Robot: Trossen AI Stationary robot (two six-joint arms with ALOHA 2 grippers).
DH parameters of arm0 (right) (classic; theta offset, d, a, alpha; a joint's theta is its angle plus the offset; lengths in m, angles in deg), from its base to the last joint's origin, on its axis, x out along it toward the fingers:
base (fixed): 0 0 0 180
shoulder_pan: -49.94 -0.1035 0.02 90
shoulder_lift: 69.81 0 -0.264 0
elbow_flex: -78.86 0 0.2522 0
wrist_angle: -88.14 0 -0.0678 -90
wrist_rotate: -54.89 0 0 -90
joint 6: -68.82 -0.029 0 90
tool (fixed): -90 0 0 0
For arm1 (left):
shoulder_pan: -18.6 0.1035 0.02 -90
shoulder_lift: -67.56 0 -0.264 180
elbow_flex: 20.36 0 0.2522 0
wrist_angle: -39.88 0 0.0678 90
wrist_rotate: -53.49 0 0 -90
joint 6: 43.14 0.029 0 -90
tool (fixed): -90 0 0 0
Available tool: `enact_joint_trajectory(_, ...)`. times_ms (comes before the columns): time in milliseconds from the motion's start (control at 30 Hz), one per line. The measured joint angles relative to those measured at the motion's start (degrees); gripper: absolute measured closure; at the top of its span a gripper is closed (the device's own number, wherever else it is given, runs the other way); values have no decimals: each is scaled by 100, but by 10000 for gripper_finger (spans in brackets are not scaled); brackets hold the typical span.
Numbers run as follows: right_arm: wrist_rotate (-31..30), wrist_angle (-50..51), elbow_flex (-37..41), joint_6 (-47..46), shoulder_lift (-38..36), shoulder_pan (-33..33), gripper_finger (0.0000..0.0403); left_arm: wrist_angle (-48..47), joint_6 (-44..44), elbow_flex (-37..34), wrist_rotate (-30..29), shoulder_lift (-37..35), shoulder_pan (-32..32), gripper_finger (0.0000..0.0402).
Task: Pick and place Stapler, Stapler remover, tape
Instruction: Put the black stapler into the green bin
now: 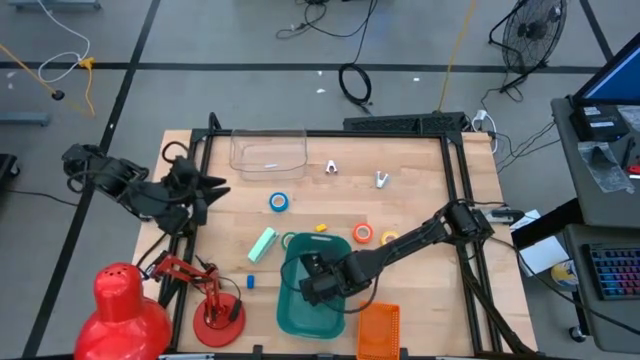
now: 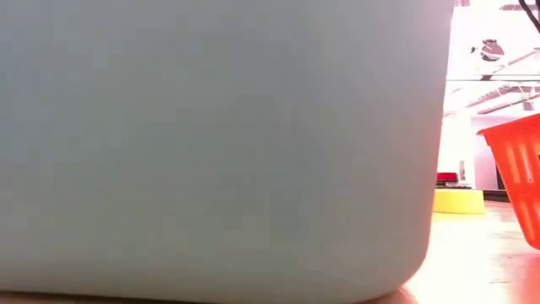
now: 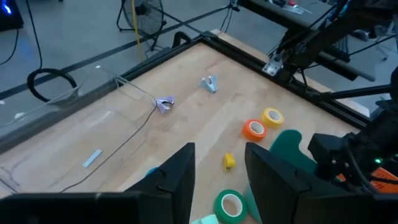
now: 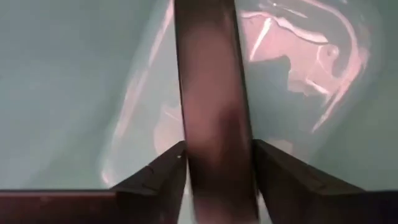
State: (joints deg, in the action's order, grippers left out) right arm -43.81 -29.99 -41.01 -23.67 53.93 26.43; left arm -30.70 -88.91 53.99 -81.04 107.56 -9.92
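My right gripper [image 1: 316, 283] hangs over the teal bin [image 1: 296, 318] and points down into it. A dark, long stapler [image 4: 211, 93] stands between its fingers and fills the gap. My left gripper [image 3: 221, 168] stands open and holds nothing above the table's left side [image 1: 205, 186]. Two small silver stapler removers [image 1: 331, 167] [image 1: 381, 180] lie on the far part of the table. The tape rolls lie flat on the wood: blue [image 1: 279, 202], orange [image 1: 363, 233], yellow [image 1: 389, 239] and green [image 3: 230, 204]. My right gripper has the stapler's long sides [image 4: 189, 155] between its two fingers, which lie across it. The fingers come from above, slanting down into the bin. The stapler runs on past the fingertips toward the bin's floor. Its near end is blurred, and I cannot tell whether its far end rests on the floor.
A clear plastic box [image 1: 268, 150] stands at the far left and an orange basket [image 1: 378, 330] to the right of the bin. Small yellow [image 1: 321, 228] and blue [image 1: 251, 282] blocks and a green stapler lie near the bin. A red lamp [image 1: 125, 300] fills the near left corner.
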Motion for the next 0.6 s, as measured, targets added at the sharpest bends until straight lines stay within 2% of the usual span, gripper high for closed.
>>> enact_joint_trajectory(200,8,-166,0,77,-3,-4,207,2,72,0,27,3,0,257)
enact_joint_trajectory(433,-72,-530,-2,431,-333,23,226,12,186,0,167,9,0,257)
enact_joint_trajectory(600,-645,-715,-2,772,-706,42,240,13,253,0,214,3,0,257)
